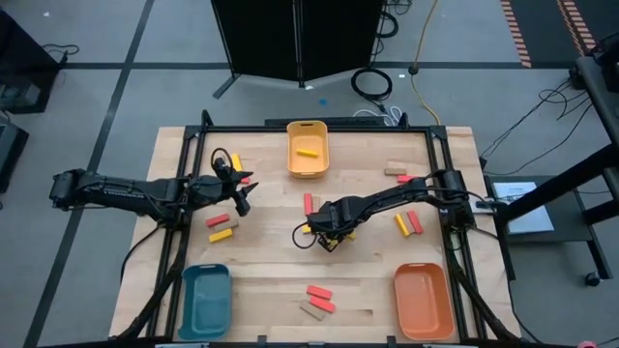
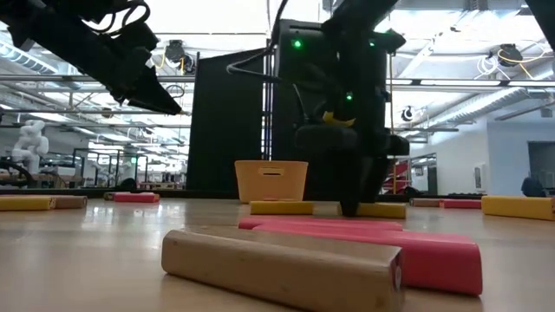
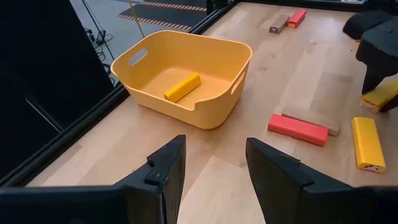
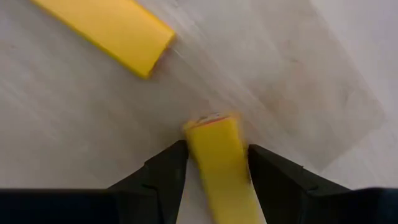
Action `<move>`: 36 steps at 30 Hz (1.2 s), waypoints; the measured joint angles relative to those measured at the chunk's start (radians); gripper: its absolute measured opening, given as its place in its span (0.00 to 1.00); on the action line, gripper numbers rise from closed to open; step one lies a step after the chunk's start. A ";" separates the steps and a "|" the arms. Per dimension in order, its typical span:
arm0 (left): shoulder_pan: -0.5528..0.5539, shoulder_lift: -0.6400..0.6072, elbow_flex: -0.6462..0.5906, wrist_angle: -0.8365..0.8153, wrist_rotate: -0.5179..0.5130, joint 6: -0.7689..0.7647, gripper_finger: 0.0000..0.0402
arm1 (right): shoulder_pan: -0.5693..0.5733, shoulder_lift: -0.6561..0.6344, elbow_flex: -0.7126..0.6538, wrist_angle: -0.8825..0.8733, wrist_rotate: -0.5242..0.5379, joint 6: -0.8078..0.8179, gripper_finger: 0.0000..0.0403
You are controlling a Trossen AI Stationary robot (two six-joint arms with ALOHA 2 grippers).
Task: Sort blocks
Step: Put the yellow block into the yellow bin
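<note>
Yellow, red and tan blocks lie scattered on the wooden table. My right gripper stands near the table's middle, pointing down, open around a yellow block. A second yellow block lies flat just beyond it. My left gripper hangs open and empty at the left, facing the yellow tray, which holds one yellow block. A red block lies against a tan one between the two grippers. My right gripper has the yellow block's two long sides between its two fingers. The fingers come from above, pointing down, and lie across the block, whose free end sticks out past them. The block lies level on the table.
A teal tray stands at the near left and an orange tray at the near right. Red and tan blocks lie near the front edge. A yellow and a red block lie under the right arm, and others below the left gripper.
</note>
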 joint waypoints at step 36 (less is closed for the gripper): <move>0.000 0.000 0.000 0.001 -0.001 -0.026 0.41 | -0.283 -0.350 -0.026 0.425 -0.058 -0.495 0.16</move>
